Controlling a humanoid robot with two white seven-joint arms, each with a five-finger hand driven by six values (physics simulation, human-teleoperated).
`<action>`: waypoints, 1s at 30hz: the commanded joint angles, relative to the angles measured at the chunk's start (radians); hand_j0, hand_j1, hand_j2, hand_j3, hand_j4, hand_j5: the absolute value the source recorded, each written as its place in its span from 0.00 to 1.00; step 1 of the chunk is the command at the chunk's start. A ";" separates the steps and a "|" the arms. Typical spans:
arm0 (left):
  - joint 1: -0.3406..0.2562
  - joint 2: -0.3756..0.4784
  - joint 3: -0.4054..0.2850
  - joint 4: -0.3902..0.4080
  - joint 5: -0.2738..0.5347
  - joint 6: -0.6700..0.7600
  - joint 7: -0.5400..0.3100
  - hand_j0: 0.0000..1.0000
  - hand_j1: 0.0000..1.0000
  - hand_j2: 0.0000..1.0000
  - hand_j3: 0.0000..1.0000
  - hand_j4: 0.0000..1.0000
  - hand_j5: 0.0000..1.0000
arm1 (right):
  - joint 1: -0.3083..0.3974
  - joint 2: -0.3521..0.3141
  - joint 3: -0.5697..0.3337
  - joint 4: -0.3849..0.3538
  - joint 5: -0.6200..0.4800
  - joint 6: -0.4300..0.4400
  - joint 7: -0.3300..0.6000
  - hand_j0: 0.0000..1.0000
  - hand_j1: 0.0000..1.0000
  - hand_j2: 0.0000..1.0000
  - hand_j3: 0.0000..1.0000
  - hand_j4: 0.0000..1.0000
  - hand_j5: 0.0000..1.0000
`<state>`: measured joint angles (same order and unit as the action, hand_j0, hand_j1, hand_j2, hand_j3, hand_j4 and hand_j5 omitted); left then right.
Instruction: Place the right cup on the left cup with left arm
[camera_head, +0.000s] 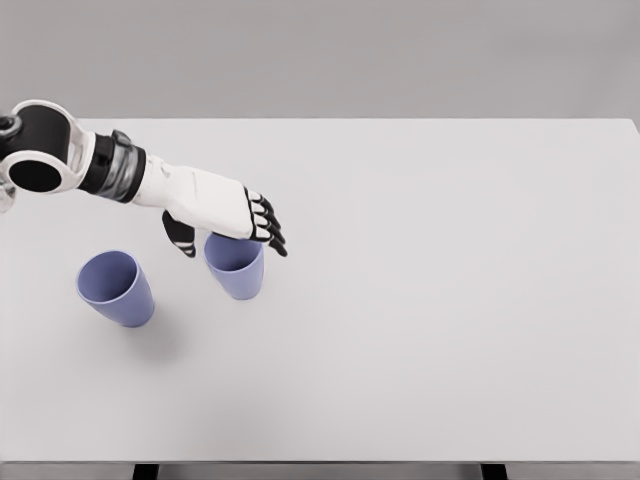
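Two light purple cups stand upright on the white table (420, 300). The left cup (116, 289) is near the table's left side. The right cup (236, 272) stands a short way to its right. My left arm comes in from the upper left, and my left hand (230, 240) hovers over the far rim of the right cup, hiding part of that rim. Its fingers (267, 225) reach past the cup's right side and its thumb (180, 236) hangs to the cup's left, apart from the wall. The hand is open and holds nothing. The right arm is out of view.
The table's front edge (320, 461) runs along the bottom of the picture, with dark legs below it. A plain grey wall lies behind the table.
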<state>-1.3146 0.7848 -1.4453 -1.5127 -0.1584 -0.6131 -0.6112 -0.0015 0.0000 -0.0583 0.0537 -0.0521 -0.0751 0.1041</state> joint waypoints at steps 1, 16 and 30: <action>0.000 -0.001 0.008 0.003 -0.006 0.002 0.000 1.00 1.00 1.00 1.00 1.00 1.00 | -0.002 0.000 0.000 0.000 0.000 0.000 0.000 1.00 1.00 1.00 1.00 1.00 1.00; 0.029 -0.007 0.011 0.002 -0.010 0.002 0.000 0.99 0.99 0.99 0.99 0.99 0.99 | -0.002 0.000 0.000 0.000 0.000 0.000 0.000 1.00 1.00 1.00 1.00 1.00 1.00; 0.043 -0.006 0.013 -0.007 -0.007 0.002 0.000 0.92 0.92 0.92 0.92 0.92 0.92 | 0.000 0.000 0.000 0.000 0.000 0.000 0.000 1.00 1.00 1.00 1.00 1.00 1.00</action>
<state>-1.2717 0.7792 -1.4339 -1.5188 -0.1702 -0.6130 -0.6112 -0.0031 0.0000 -0.0583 0.0536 -0.0521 -0.0751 0.1041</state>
